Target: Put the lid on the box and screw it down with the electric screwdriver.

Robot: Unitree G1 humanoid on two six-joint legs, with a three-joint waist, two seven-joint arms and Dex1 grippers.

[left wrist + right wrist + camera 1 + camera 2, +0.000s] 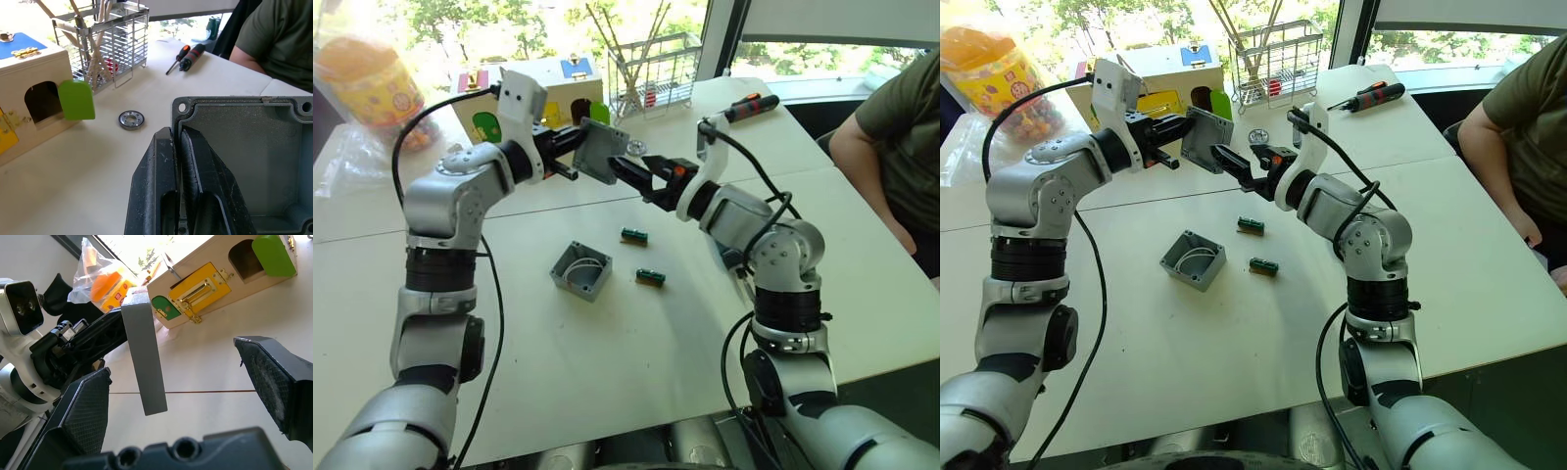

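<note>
The box (580,270) sits on the desk (636,372) near its middle, with two small connectors (634,235) just to its right. Above them, the left gripper (570,140) holds the lid (601,151) in the air, facing the right gripper (631,172). A wooden latch box (533,93) and wire rack (651,83) stand at the far edge, a screwdriver (751,105) toward the far right corner

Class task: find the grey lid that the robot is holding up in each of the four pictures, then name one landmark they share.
Left eye view: lid above the table, upper centre, in the left gripper.
Right eye view: lid upper centre-left.
Left wrist view: lid, hollow side showing, clamped by the fingers.
Right wrist view: lid edge-on between the open right gripper's fingers.
Shared landmark: the wooden box's green door.
</note>
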